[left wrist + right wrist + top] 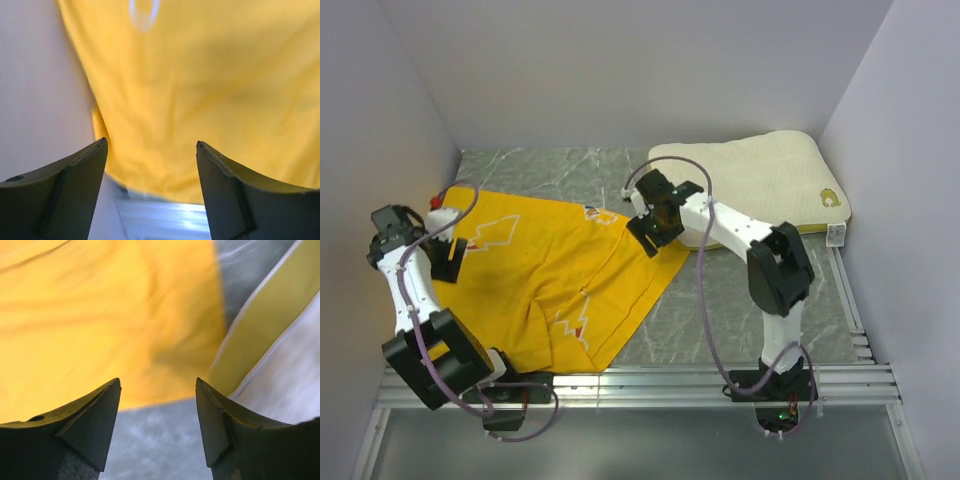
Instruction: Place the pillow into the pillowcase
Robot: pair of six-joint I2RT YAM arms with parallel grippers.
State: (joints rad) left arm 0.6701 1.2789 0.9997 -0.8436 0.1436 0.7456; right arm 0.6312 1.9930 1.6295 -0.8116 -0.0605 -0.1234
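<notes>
Black fingers (pixel 75 185) of the left gripper (pixel 151 145) fill the bottom of its wrist view. They are spread apart with nothing between them, hovering over the left edge of the pillowcase (pixel 550 280), right beside the wall (pixel 380 120). That pillowcase lies flat and creased across the left and middle of the table (pixel 670 330), its near corner reaching the metal rails (pixel 650 385) at the front. The pillow (pixel 750 180) sits wholly outside it in the far right corner, so the stuffing has not begun. The right gripper (pixel 157 382) is likewise released and empty, poised where the case's right corner comes just beside the pillow's yellowish side. Whether cloth and pillow touch there I cannot tell. Which edge of the case is the open mouth is not visible either, and that is the main hazard. A pinch that takes both layers together would hold the mouth closed, and the pillow would only shove the case along the table. A shallow pinch on one thin layer may slip out as the cloth lifts. On the left the wall leaves little room, so a sideways pull to spread the mouth could knock the arm against it. The pillow looks broad against the case and may bunch at the entrance unless both grippers hold the opening wide.
</notes>
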